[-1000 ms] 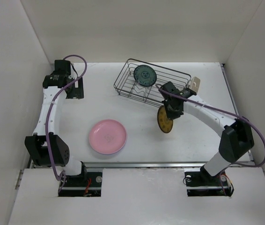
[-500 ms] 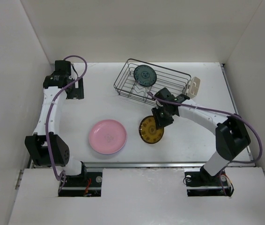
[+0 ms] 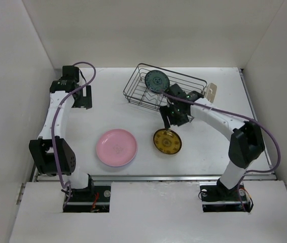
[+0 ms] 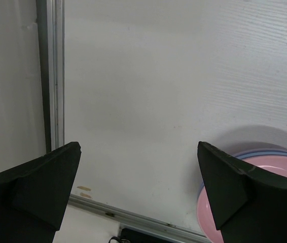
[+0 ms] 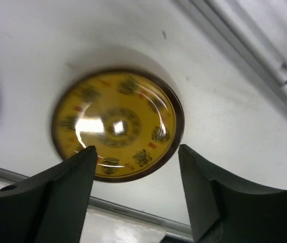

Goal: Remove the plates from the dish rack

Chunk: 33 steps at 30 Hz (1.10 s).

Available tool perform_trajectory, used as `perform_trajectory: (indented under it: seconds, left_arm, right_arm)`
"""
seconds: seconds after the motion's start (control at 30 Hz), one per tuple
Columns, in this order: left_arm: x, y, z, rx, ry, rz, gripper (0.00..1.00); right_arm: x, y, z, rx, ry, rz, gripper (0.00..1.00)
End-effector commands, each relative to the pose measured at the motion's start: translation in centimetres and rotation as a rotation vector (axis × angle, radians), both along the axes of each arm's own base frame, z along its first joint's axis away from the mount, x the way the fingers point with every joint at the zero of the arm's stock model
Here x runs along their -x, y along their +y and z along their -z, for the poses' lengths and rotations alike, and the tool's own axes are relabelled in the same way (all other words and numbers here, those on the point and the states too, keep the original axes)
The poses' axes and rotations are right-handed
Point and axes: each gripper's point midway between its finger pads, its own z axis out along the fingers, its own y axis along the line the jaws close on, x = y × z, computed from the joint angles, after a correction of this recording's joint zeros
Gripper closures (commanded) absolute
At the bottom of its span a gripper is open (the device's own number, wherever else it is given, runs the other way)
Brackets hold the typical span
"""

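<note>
A: Status on unloading?

B: One plate is left. A teal plate (image 3: 155, 81) stands on edge in the dividers at the left end of the dish rack (image 3: 186, 85). I see no other plate in the rack.

A: What is out?

B: A yellow plate (image 3: 167, 142) with a dark rim lies flat on the table (image 3: 108, 111), just in front of the rack. A pink plate (image 3: 116, 147) lies further out from the rack's left front corner. In the left wrist view it tops a stack, with a blue rim (image 4: 265, 153) under it and perhaps another plate below that.

A: Hands?

B: The right hand (image 3: 170, 120) hangs between the rack and the yellow plate, fingers spread, holding nothing. The plate lies clear of both fingers. The left hand (image 4: 138, 147) is well off the rack's left side, also spread and empty.

A: So how far along?

B: My judgement is nearly done, with only the teal plate to lift out and set down.

A: Surface and room?

B: The table is flat matte white with faint scuffs and a metal strip (image 3: 158, 177) along its near edge. Plain white walls (image 3: 133, 30) close in the back and both sides. A cream cup (image 3: 212, 91) hangs on the rack's right end.
</note>
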Motion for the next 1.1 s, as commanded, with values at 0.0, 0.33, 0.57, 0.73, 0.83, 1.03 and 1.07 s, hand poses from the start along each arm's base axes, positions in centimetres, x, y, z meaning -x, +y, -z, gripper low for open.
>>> perform_trajectory:
  seconds: [0.0, 0.33, 0.57, 0.73, 0.83, 1.03, 1.07]
  left_arm:
    - [-0.8, 0.6, -1.2, -0.027, -0.029, -0.016, 0.00]
    - [-2.0, 0.9, -2.1, -0.067, -0.017, 0.015, 0.00]
    - [-2.3, 1.7, -2.6, -0.114, -0.013, -0.002, 0.00]
    - [-1.7, 1.9, -2.0, -0.140, 0.017, -0.006, 0.00]
    - [-1.5, 1.9, -1.7, -0.135, 0.025, -0.013, 0.00]
    - [-1.6, 1.3, -1.4, -0.145, 0.026, 0.001, 0.00]
    - [-1.6, 1.3, -1.4, -0.145, 0.026, 0.001, 0.00]
  right_arm:
    - [-4.0, 2.4, -9.8, -0.131, -0.260, -0.027, 0.27]
    - [-25.2, 2.0, -16.1, -0.111, -0.656, 0.124, 0.24]
    - [-31.9, 5.0, -12.6, -0.231, -0.787, 0.041, 0.32]
    - [-32.8, 5.1, -9.0, -0.232, -0.750, 0.031, 0.51]
    - [-32.7, 5.1, -7.6, -0.225, -0.733, 0.030, 0.83]
    - [-31.1, 2.6, -10.2, -0.067, -0.821, 0.039, 1.00]
    - [-31.0, 1.9, -10.8, -0.041, -0.842, 0.049, 1.00]
